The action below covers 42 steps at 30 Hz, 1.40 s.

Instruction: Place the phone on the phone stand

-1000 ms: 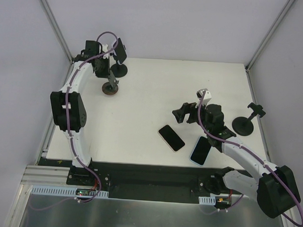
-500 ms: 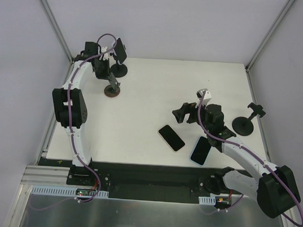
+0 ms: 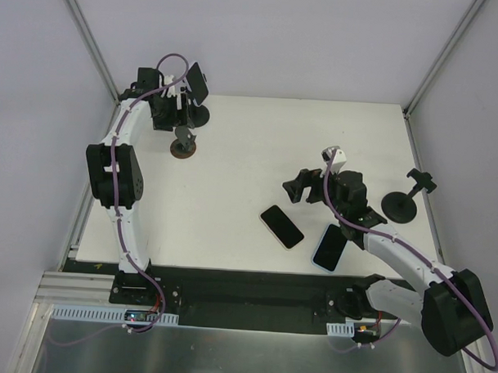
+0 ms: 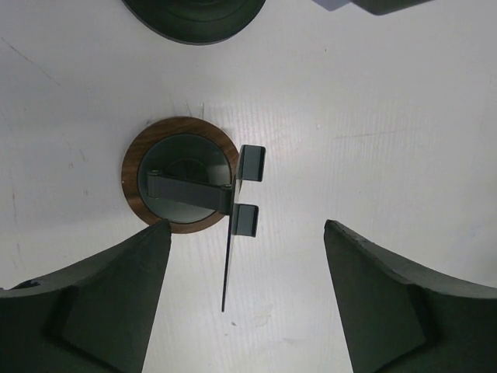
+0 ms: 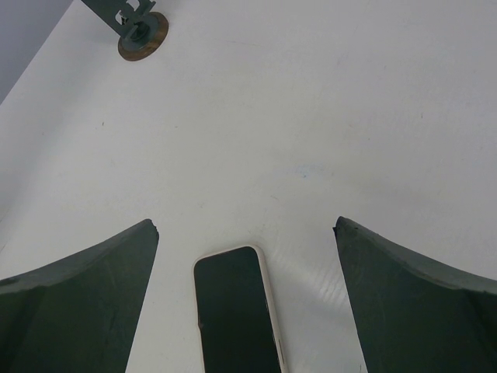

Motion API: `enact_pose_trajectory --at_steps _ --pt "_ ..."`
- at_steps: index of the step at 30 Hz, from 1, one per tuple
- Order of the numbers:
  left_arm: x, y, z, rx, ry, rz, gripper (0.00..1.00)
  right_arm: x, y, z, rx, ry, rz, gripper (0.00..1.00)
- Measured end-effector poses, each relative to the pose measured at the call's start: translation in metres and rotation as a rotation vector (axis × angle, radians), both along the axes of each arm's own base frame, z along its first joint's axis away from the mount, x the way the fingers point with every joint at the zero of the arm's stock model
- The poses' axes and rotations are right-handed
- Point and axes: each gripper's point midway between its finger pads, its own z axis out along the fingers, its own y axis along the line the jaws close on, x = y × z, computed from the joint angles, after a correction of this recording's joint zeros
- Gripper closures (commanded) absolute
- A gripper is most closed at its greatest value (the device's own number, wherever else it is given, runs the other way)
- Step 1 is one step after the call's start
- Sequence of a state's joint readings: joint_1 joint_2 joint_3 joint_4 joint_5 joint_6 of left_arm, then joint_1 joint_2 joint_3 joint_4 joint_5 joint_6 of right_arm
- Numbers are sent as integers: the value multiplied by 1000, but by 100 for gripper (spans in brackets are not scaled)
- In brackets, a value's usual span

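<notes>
The right gripper (image 5: pixel 245 225) hangs wide open towards the desk's near-right corner, with the white-rimmed phone (image 5: pixel 237 311) lying flat on the desk below its fingers. The left gripper (image 4: pixel 246 225), also spread wide, hovers over the wood-based phone stand (image 4: pixel 186 175) by the far-left corner, seemingly apart from it.

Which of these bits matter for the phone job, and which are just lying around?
In play: cream-edged phone, wood-based stand, right tool, left tool.
Idle, it seems: blue-edged phone, black stand at right, back stand with mounted phone.
</notes>
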<state>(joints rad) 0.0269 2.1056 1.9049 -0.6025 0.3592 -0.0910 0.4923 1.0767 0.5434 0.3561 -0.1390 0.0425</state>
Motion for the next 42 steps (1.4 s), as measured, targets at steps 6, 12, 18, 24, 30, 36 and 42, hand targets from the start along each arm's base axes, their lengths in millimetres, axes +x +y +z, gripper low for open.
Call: enact_pose_trajectory --at_steps 6,12,18,24,30,36,42 --pt "-9 3 10 1 0 48 1 0 1 -6 -8 14 5 0" --pt "-62 -9 62 -56 -49 117 1 -1 10 -34 -45 136 44 0" --pt "-117 -89 138 -107 -267 -90 5 -17 37 -46 -140 332 161 0" --pt "-145 -144 136 -225 -259 -275 5 -74 40 -84 -340 499 277 0" --pt "-162 -156 107 -273 -161 -298 5 -97 14 -109 -498 561 257 0" --pt "-168 -169 115 -325 -173 -338 4 -108 6 -116 -576 568 265 0" --pt "-173 -170 125 -345 -201 -348 4 -108 0 -123 -659 548 260 0"
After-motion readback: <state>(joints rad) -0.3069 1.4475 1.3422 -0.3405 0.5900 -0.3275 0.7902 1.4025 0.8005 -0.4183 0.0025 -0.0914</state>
